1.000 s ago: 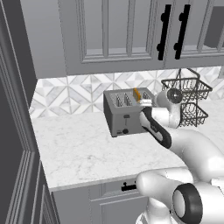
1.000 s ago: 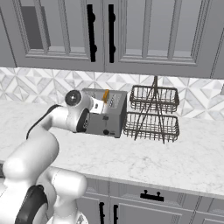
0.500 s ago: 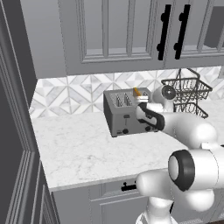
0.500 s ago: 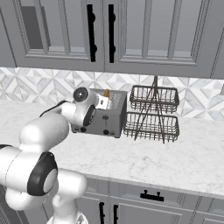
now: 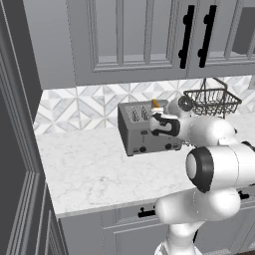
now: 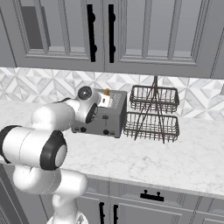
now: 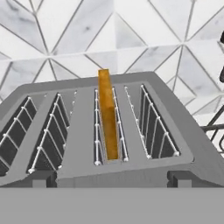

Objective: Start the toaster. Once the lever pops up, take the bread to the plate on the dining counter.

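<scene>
While jaws gape, end effector [image 5: 158, 121] faces toaster [image 7: 109, 144], bread [image 7: 107, 120] slotted

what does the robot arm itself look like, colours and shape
The arm is built from glossy white, rounded, bulbous segments, with dark charcoal bands and round caps at the joints. A small grey disc cap sits near the wrist. The gripper end is mostly white. No loose cables or printed markings show on it.
</scene>
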Robot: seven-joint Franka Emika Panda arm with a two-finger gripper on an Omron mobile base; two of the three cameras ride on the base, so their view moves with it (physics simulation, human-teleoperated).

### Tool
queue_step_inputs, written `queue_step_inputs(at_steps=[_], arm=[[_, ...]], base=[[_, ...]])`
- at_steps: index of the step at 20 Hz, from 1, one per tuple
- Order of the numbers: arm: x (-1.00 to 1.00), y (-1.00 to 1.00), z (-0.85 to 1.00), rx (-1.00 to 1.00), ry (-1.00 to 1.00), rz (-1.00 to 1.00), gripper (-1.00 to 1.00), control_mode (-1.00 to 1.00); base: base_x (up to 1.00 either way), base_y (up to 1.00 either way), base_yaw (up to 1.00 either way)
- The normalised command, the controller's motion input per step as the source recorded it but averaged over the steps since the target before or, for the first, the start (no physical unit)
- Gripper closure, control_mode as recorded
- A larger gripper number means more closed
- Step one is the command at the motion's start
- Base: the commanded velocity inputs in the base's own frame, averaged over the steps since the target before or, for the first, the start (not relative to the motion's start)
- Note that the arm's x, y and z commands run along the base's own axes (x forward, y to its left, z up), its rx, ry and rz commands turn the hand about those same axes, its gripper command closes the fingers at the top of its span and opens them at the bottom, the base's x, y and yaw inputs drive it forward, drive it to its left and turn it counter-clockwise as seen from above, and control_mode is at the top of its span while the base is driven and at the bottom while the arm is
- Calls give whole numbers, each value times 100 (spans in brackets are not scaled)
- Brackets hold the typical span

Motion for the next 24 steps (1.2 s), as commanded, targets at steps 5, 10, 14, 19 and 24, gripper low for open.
queue_step_inputs(at_steps=[5, 10, 14, 19, 24], arm=[[36, 0, -10, 5, 0, 13, -100, -100], [19, 0, -8, 0, 0, 4, -100, -100], [10, 0, -12, 0, 0, 0, -100, -100], [30, 0, -10, 0, 0, 0, -100, -100], [30, -4, -6, 0, 0, 0, -100, -100]], base=[[0, 0, 0], [0, 0, 0], [0, 0, 0], [0, 0, 0], [0, 0, 0]])
